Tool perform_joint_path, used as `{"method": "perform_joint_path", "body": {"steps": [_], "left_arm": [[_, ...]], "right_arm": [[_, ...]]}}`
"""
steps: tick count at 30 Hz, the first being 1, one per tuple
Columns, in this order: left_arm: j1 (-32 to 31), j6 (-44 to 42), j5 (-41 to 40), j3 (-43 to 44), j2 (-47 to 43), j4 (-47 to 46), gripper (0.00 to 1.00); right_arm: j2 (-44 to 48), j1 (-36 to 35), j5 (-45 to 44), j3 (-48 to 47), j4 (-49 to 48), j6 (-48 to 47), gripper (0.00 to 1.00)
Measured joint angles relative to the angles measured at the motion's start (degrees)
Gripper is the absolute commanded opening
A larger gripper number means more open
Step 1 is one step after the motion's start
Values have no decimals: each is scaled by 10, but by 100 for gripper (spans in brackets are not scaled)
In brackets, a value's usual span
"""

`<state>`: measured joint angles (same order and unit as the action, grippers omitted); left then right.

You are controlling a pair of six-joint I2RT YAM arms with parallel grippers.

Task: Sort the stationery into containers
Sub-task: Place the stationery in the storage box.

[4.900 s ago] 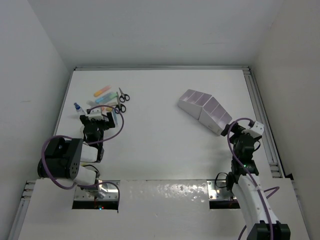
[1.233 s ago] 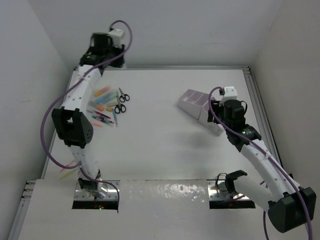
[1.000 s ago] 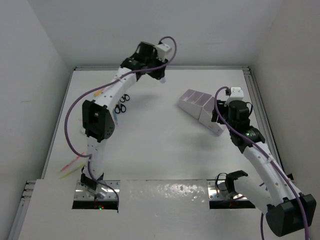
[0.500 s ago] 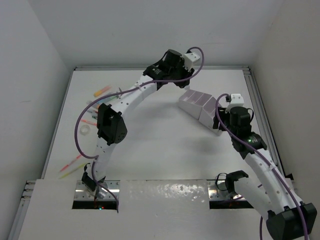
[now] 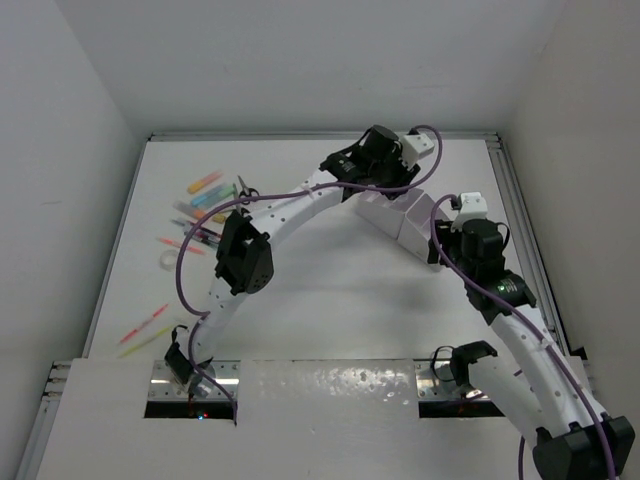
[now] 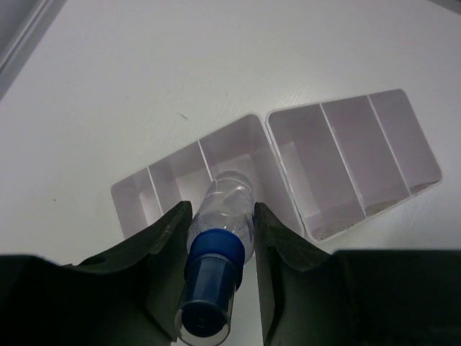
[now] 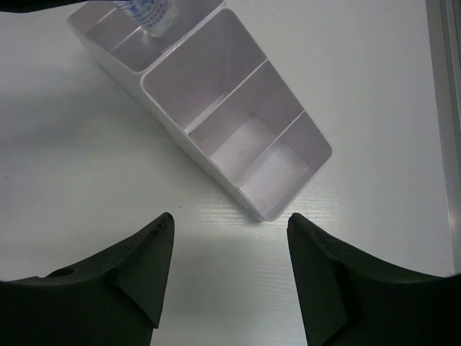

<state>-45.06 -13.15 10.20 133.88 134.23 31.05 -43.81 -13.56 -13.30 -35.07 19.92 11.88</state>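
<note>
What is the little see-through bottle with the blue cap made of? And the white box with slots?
The clear blue-capped bottle looks like glossy plastic: you see through its body. The white, pale-lilac slotted organiser looks like smooth moulded plastic: thin, even walls, soft sheen.

Robot bench in a lab test cell
Plain white walls [image 5: 300,60] box in a flat white table [image 5: 330,300] edged with a metal rail [image 5: 514,215]. A left arm [image 5: 295,205] and a right arm [image 5: 515,320], trailing purple cables [image 5: 181,275], are bolted to a shiny plate [image 5: 330,385] at its near edge.
</note>
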Motion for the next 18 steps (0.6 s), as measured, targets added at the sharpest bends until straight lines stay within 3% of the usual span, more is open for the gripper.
{"method": "perform_joint_path", "body": {"steps": [10, 13, 15, 18], "left_arm": [[-11, 6, 3, -17, 20, -26, 1], [-14, 6, 3, -24, 21, -32, 21], [-15, 6, 3, -26, 26, -40, 39], [-15, 7, 3, -28, 35, -49, 53]], "right_arm": [[30, 0, -2, 21, 20, -1, 64], [35, 0, -3, 22, 26, -1, 64], [38, 0, -4, 23, 29, -1, 66], [40, 0, -5, 24, 31, -1, 67]]}}
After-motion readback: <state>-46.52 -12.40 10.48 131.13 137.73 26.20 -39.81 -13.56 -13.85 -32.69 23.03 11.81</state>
